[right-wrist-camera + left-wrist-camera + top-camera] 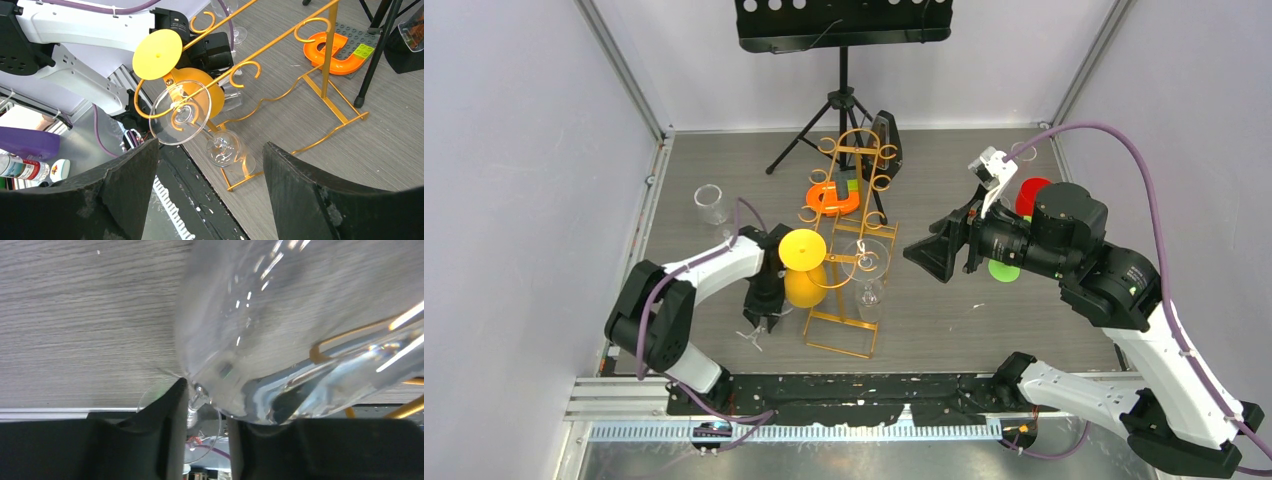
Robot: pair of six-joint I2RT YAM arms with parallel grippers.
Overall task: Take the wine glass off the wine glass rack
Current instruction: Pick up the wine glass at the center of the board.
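So the left gripper (pixel 207 405) was the one on the job, tucked against the left side of the wine glass rack (pixel 327 55), right by the yellow glass (pixel 802 250) hanging there. The wine glass (pixel 240 325) sat in front of it, with its stem (pixel 198 396) between the fingers (pixel 165 430). One pad touched the stem and the other had a bit of gap, so they were narrowed but not clamped. The bowl looked nearer the palm, with the foot out past the tips, so the long axis ran roughly along the fingers. Couldn't tell if it was hooked on a rail. The right gripper (pixel 211 147) hung off the rack's right side, spread wide and holding nothing, so it was clearly the farther one.
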